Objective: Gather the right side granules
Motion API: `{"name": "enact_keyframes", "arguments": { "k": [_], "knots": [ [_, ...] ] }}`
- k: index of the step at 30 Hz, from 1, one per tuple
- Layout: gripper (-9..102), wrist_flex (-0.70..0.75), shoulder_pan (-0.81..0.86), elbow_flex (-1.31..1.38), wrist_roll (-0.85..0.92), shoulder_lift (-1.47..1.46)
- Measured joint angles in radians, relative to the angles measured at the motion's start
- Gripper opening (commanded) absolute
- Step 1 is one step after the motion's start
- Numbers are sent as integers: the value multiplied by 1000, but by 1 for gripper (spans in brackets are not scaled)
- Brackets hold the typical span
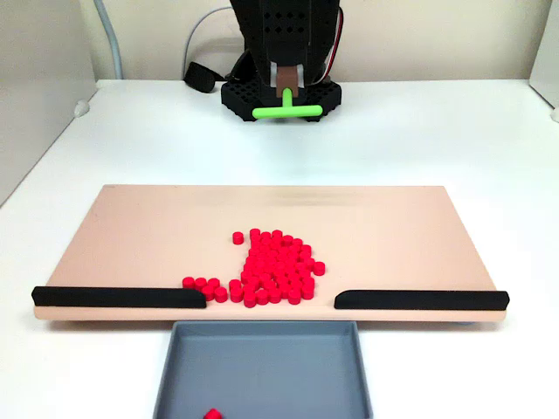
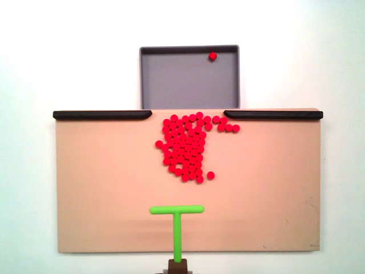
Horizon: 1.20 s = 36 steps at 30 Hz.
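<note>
1. The granules (image 2: 185, 145) lie in one dense cluster on the tan board (image 2: 102, 188), against the gap between its two black rails (image 2: 102, 115), at the edge next to the grey tray (image 2: 171, 80).
2. One lone granule (image 2: 213, 56) sits in the tray's far corner.
3. The gripper (image 1: 286, 87) is clenched on the green T-shaped stick (image 2: 177, 220), whose crossbar hangs over the board, well apart from the cluster.

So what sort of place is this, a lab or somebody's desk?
Probably a tabletop robot test bench: a plain white table, a tan board with red granules beside a grey tray, and a robot arm holding a green T-shaped stick.
</note>
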State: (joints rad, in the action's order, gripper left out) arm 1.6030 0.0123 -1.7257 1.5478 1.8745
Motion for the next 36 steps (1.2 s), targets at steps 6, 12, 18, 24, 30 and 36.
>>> {"name": "enact_keyframes", "arguments": {
  "k": [6,12,18,24,30,36],
  "knots": [
    [0,0,0,0,11,-57],
    [0,0,6,0,44,-69],
    [0,0,9,0,17,-69],
    [0,0,9,0,14,-69],
    [0,0,9,0,26,-69],
    [0,5,9,0,31,-69]
  ]
}}
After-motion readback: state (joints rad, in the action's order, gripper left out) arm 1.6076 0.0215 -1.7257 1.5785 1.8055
